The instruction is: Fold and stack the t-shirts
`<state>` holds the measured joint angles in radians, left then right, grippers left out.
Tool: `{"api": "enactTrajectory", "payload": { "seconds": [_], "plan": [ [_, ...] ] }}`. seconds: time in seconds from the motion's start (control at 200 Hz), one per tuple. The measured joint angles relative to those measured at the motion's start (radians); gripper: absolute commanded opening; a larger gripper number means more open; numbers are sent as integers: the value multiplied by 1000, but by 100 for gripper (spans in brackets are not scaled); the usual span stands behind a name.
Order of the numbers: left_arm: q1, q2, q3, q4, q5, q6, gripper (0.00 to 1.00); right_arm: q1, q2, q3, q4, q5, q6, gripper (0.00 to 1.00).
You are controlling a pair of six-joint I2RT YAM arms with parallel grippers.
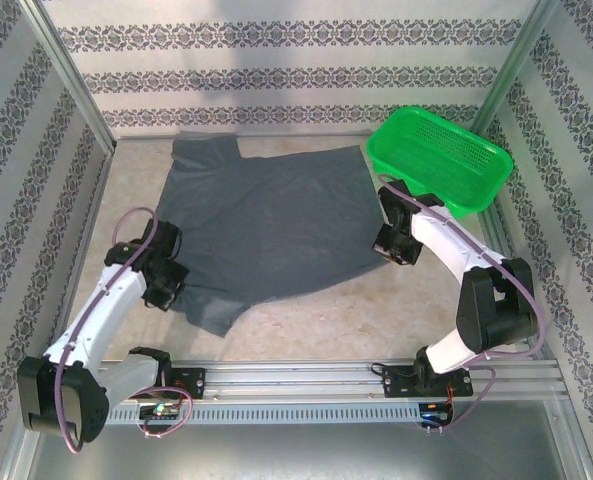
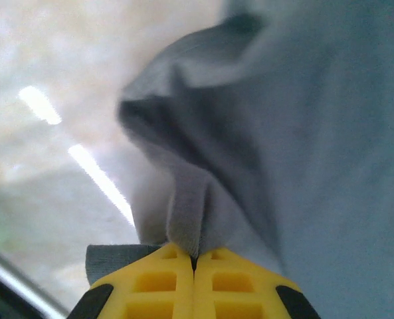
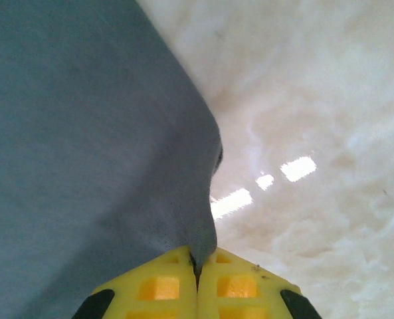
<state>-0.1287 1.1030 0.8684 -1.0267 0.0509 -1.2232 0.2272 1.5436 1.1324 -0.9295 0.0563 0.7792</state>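
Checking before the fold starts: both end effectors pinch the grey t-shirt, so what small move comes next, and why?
Probably draw the left one a little toward the front, keeping the right one nearly in place. The left end effector and right end effector are each shut on an edge of the t-shirt, which lies spread on the table; pulling those edges straight would let them be carried over into a fold.
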Motion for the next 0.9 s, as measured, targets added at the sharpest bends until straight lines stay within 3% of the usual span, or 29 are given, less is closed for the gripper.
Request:
{"api": "enactTrajectory", "payload": {
  "seconds": [0.235,0.39,0.52,0.734,0.904],
  "plan": [
    [8,162,160,77,-3,23,0,-42,59,133,-10,-1,3,0],
    [13,192,188,60,-3,37,0,-42,73,146,-17,-1,3,0],
    [12,103,138,-28,-10,21,0,-42,66,101,-13,-2,-2,0],
    [-1,-208,-17,-265,-1,-111,0,-37,75,34,-14,-28,-28,0],
    [-151,-185,-42,-322,12,-212,0,-23,100,30,-10,-34,-52,0]
  ]
}}
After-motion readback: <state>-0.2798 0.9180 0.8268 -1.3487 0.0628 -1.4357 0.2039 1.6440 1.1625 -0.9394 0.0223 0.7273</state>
